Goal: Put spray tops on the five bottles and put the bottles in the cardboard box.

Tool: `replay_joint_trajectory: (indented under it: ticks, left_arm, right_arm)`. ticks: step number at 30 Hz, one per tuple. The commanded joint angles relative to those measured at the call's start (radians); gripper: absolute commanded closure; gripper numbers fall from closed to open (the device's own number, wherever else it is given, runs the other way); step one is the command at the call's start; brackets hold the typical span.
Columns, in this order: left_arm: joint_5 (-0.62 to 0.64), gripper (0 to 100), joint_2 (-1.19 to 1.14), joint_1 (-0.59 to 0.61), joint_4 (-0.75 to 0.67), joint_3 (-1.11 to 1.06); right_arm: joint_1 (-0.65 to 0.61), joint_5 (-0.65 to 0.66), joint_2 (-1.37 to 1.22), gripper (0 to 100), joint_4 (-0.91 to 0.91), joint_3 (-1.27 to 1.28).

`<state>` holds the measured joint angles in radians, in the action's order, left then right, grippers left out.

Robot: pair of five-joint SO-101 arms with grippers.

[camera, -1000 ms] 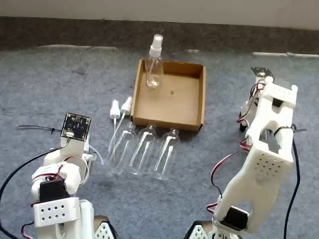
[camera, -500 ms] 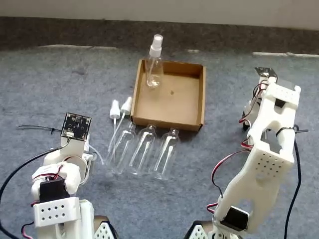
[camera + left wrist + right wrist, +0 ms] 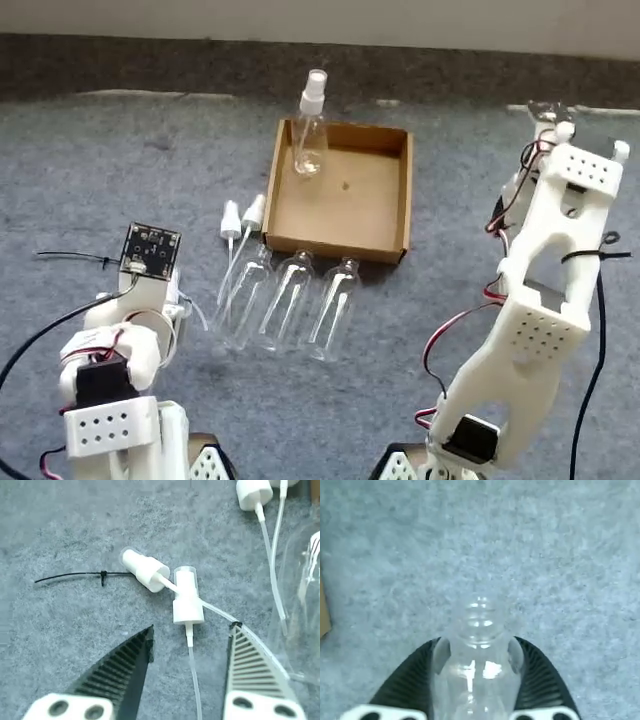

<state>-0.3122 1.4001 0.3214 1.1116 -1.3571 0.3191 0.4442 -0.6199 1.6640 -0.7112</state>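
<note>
- Probably light, thin clear plastic: the bottle (image 3: 480, 622) looks slick and would dent if squeezed; best held at body/shoulder, not neck.
- R gripper (image 3: 477, 650) is raised beside the cardboard box (image 3: 338, 243), fingers pinching that uncapped bottle.
- L gripper (image 3: 192, 630) is low over the carpet (image 3: 75, 525), fingers spread, w/ 2 spray tops (image 3: 187, 605) just ahead.
- 3 bottles (image 3: 288, 300) lie capless in front of the box.

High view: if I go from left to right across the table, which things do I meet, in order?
Black cable tie → left arm → two loose spray tops → cardboard box → right arm. The three lying bottles overlap the spray tops and the box in this direction, so I leave them out.
</note>
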Motion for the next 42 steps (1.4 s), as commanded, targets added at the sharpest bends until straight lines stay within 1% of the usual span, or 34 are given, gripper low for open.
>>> replay_joint_trajectory:
  ticks: [1, 3, 6, 9, 14, 16, 20, 24, 27, 30, 34, 35, 37, 39, 42]
  left_arm:
    - [0.057, 78, -0.048, -0.022, -0.012, 0.189]
    - [0.064, 78, -0.148, -0.033, 0.008, 0.286]
    - [0.083, 78, -0.366, -0.073, 0.043, 0.455]
    - [0.16, 78, -0.604, -0.124, 0.044, 0.641]
    - [0.255, 78, -0.987, -0.206, 0.044, 0.941]
    - [0.272, 78, -1.139, -0.2, 0.046, 1.05]
    - [0.288, 78, -1.368, -0.102, 0.051, 1.185]
    - [0.276, 78, -1.442, -0.024, 0.061, 1.205]
    - [0.176, 78, -1.44, -0.002, 0.095, 1.178]
    - [0.106, 78, -1.44, 0.008, 0.144, 1.156]
    - [0.069, 78, -1.44, 0.053, 0.181, 1.156]
    - [0.052, 78, -1.442, 0.054, 0.176, 1.156]
    - [-0.032, 78, -1.442, 0.05, 0.195, 1.148]
    - [-0.098, 78, -1.442, 0.024, 0.242, 1.147]
    - [-0.135, 78, -1.449, -0.012, 0.272, 1.147]
  right_arm:
    - [-0.035, 0.006, 0.119, 97.6, 0.102, -0.114]
    - [-0.045, 0.006, 0.168, 97.7, 0.101, -0.128]
    - [-0.054, 0.006, 0.249, 97.7, 0.099, -0.108]
    - [-0.076, 0.006, 0.331, 97.7, 0.099, -0.033]
    - [-0.168, 0.006, 0.507, 97.7, 0.097, 0.168]
    - [-0.2, 0.006, 0.595, 97.7, 0.096, 0.251]
    - [-0.237, 0.006, 0.779, 97.7, 0.059, 0.387]
    - [-0.265, 0.006, 0.947, 97.7, -0.053, 0.568]
    - [-0.32, 0.006, 1.033, 97.7, -0.131, 0.72]
    - [-0.371, 0.006, 1.093, 97.6, -0.194, 0.845]
    - [-0.406, 0.005, 1.119, 97.5, -0.248, 0.947]
    - [-0.409, 0.005, 1.118, 97.5, -0.259, 0.961]
    - [-0.409, 0.005, 1.116, 97.5, -0.283, 0.978]
    - [-0.409, 0.006, 1.116, 97.5, -0.294, 0.984]
    - [-0.409, 0.006, 1.116, 97.5, -0.294, 0.984]
